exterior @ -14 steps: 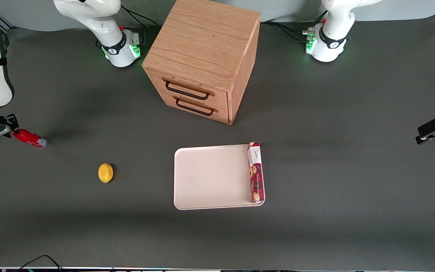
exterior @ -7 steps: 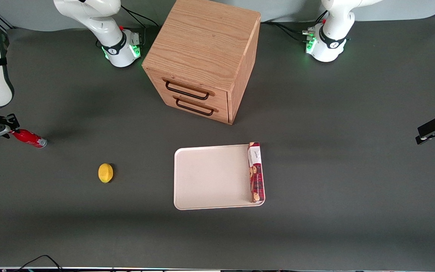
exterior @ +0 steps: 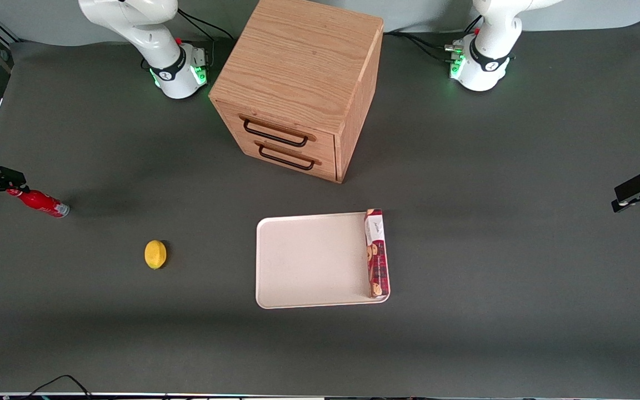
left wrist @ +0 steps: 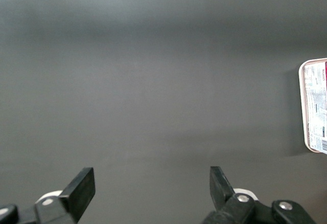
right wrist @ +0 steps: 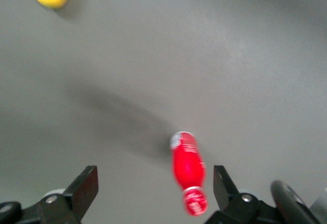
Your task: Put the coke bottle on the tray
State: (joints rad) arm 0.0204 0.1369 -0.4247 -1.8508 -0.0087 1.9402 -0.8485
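We see the gripper (right wrist: 153,185) with fingers (right wrist: 87,183) spread above the coke bottle (right wrist: 188,170); only bare tabletop (right wrist: 230,55) surrounds them.

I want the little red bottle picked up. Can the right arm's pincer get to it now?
Probably yes. The pincer is open high above the coke bottle, which lies on bare table with nothing touching it. The lemon sits well apart.

No readable text anywhere here. The coke bottle (exterior: 39,203) carries white lettering, too small to make out. The biscuit box (exterior: 376,253) on the tray (exterior: 309,261) has a white label panel, its print illegible too.
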